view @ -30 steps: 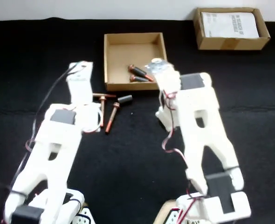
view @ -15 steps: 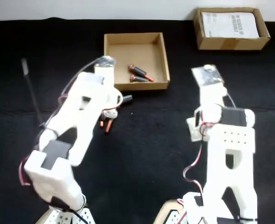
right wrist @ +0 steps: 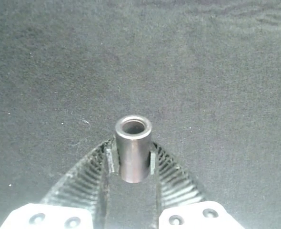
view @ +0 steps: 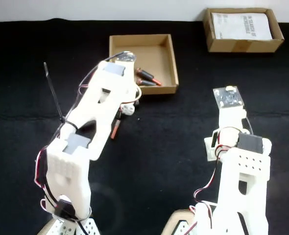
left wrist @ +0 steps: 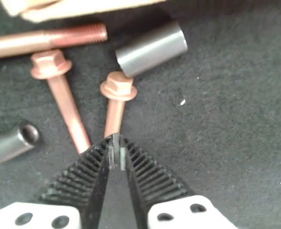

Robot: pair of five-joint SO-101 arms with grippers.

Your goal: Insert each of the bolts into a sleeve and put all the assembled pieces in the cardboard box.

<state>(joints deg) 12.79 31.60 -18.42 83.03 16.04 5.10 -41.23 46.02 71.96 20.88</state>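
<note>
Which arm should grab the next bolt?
Left. Its jaws hang empty right over the loose bolts. The right jaws grip a sleeve, well away from the bolts.

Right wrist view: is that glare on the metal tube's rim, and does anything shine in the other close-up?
Right wrist view: yes, the held sleeve catches light on its rim and down its side. Left wrist view: the loose sleeve carries a soft bright band; the bolt beside it gleams dully.
</note>
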